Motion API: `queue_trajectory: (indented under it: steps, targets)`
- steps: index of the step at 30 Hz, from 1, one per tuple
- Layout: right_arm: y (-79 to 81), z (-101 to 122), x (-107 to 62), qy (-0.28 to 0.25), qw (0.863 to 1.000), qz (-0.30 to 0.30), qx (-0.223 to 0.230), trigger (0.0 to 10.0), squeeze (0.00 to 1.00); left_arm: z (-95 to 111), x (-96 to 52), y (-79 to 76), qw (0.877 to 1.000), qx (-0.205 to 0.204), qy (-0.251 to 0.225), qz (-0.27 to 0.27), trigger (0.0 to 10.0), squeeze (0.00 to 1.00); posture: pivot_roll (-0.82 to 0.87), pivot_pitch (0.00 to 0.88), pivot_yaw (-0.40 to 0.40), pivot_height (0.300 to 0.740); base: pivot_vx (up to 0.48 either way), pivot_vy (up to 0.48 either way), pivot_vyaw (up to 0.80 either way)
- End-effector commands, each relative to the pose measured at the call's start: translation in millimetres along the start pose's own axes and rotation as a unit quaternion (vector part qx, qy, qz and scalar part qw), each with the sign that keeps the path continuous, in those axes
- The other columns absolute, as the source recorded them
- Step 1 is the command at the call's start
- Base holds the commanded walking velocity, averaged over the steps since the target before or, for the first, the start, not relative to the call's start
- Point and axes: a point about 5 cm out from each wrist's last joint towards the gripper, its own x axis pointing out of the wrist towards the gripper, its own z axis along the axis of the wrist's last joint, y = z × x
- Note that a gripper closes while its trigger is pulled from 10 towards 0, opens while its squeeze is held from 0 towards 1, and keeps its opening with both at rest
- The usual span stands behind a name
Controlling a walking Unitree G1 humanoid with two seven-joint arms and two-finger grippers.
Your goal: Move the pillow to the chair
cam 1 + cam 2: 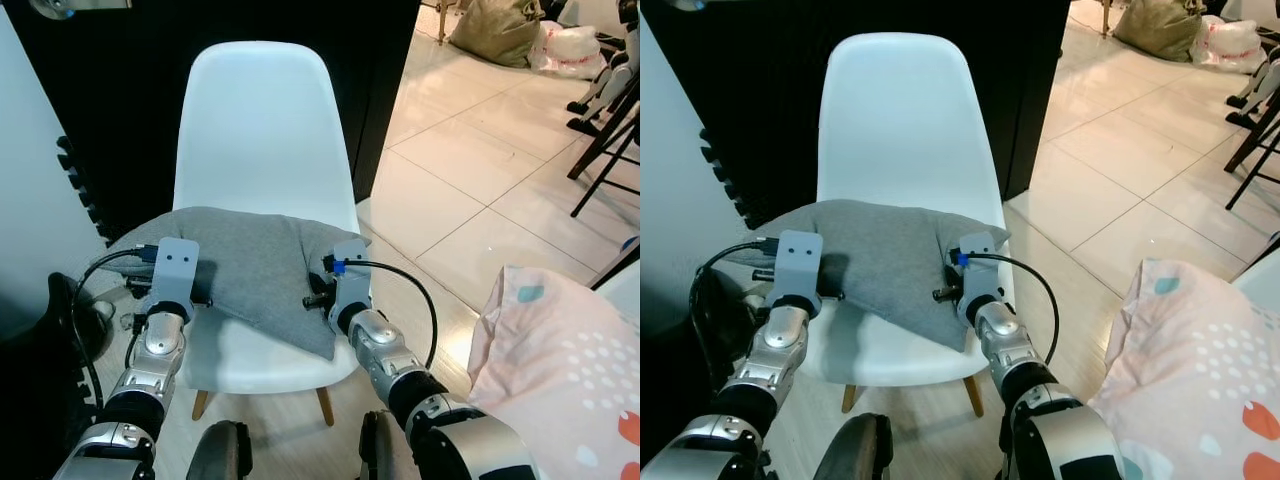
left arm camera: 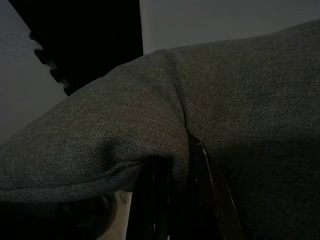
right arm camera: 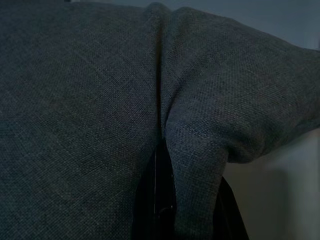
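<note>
Pillow (image 1: pixel 250 265) lying across chair (image 1: pixel 262 130) seat | left gripper (image 2: pixel 172 172) pinching its left edge | right gripper (image 3: pixel 187 175) pinching its right edge

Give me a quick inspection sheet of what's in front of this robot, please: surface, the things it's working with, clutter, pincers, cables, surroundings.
Surface: white chair, seat partly bare at the front.
Job's things: grey pillow lying across the seat, corners overhanging both sides.
Clutter: nothing seen on the chair besides the pillow.
Pincers: left pincer and right pincer each pinch a fold of pillow fabric.
Cables: black cable loops off the right wrist; another runs by the left.
Surroundings: pale tiled floor, pink patterned bedding, sack, black panel behind.
</note>
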Motion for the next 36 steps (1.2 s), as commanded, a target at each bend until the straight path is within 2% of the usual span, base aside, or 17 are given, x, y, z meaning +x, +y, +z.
queue_trajectory:
  steps: [1,5,11,12,13,14,23,25,28,33,36]
  targets:
    - [6.9,12.3,4.8,-0.026,1.0,0.013,-0.009,10.0,0.0,3.9,2.0,6.2,1.0,0.005,-0.017,0.003,10.0,0.0,0.03,0.181,-0.083,0.585,0.0,0.0,0.0]
    - [12.5,14.6,6.8,-0.03,0.999,0.022,0.003,10.0,0.0,3.8,2.7,9.2,1.0,0.009,-0.017,0.012,10.0,0.0,0.03,0.18,-0.084,0.585,0.0,0.0,0.0]
    - [21.4,8.4,6.9,-0.014,0.999,0.037,-0.006,10.0,0.0,-1.7,0.5,6.1,1.0,0.018,-0.005,0.007,10.0,0.0,0.03,0.182,-0.084,0.585,0.0,0.0,0.0]
    - [23.3,6.1,6.6,-0.009,0.999,0.04,-0.001,10.0,0.0,-3.9,-0.8,5.2,1.0,0.019,0.0,0.007,10.0,0.11,0.03,0.183,-0.085,0.585,0.0,0.0,0.0]
    - [24.2,4.8,6.4,-0.007,0.999,0.041,0.004,10.0,0.8,-5.6,-1.8,4.6,1.0,0.016,0.003,0.006,10.0,1.0,0.03,0.183,-0.086,0.585,0.0,0.0,0.0]
    - [24.5,4.3,6.3,-0.006,0.999,0.042,0.007,10.0,1.0,-6.6,-2.4,4.4,1.0,0.013,0.005,0.006,10.0,1.0,0.03,0.183,-0.086,0.585,0.0,0.0,0.0]
    - [23.6,5.6,6.4,-0.011,0.999,0.045,0.02,10.0,1.0,-7.2,-2.7,7.9,1.0,0.011,0.004,0.011,10.0,1.0,0.03,0.178,-0.086,0.585,0.0,0.0,0.0]
    - [16.7,5.2,5.5,-0.009,1.0,0.023,0.01,10.0,1.0,-16.3,-10.8,11.2,1.0,0.008,0.014,0.021,10.0,1.0,0.03,0.165,-0.071,0.585,0.0,0.0,0.0]
    - [14.3,4.5,5.0,-0.007,1.0,0.015,0.007,10.0,1.0,-19.8,-14.1,12.3,0.999,0.007,0.018,0.025,10.0,1.0,0.03,0.164,-0.07,0.585,0.0,0.0,0.0]
    - [-10.1,-14.3,-8.2,0.005,0.999,-0.045,0.01,10.0,1.0,-46.3,-45.0,19.3,0.998,-0.001,0.046,0.051,10.0,1.0,0.03,0.144,-0.068,0.585,0.0,0.0,0.0]
    - [-13.7,-17.9,-10.7,0.009,0.998,-0.054,0.015,10.0,1.0,-49.3,-49.0,19.4,0.998,-0.001,0.049,0.051,10.0,1.0,0.03,0.142,-0.068,0.585,0.0,0.0,0.0]
